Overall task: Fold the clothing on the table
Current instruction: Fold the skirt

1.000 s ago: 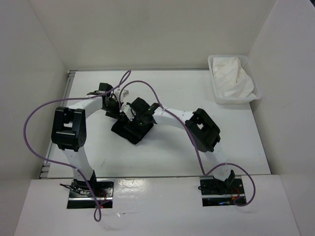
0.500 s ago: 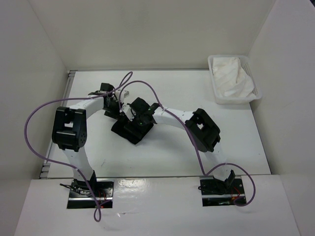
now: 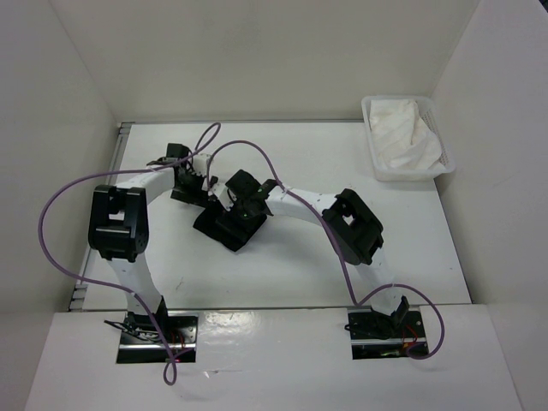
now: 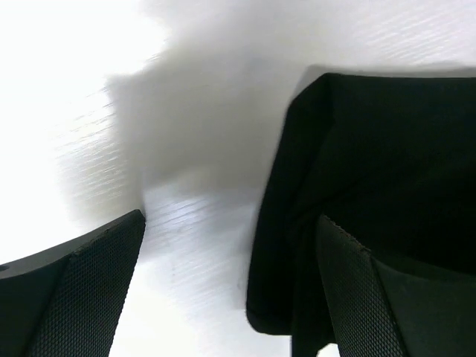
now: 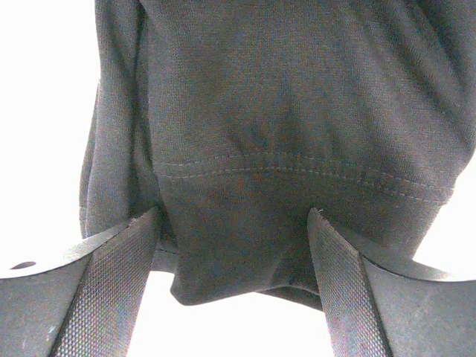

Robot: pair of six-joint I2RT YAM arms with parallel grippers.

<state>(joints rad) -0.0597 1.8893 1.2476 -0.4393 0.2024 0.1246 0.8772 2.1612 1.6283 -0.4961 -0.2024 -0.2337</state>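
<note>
Right tool [image 5: 232, 212] spread, straddling the clothing [image 5: 282, 111]; left tool [image 4: 230, 219] spread over its edge.

From my station I saw the white table [image 3: 402, 248] carrying the black clothing [image 3: 224, 233], folded into a small packet left of its centre. A white bin [image 3: 374, 154] sat at the far right corner, and a metal rail [image 3: 121, 137] ran along the left edge.
</note>
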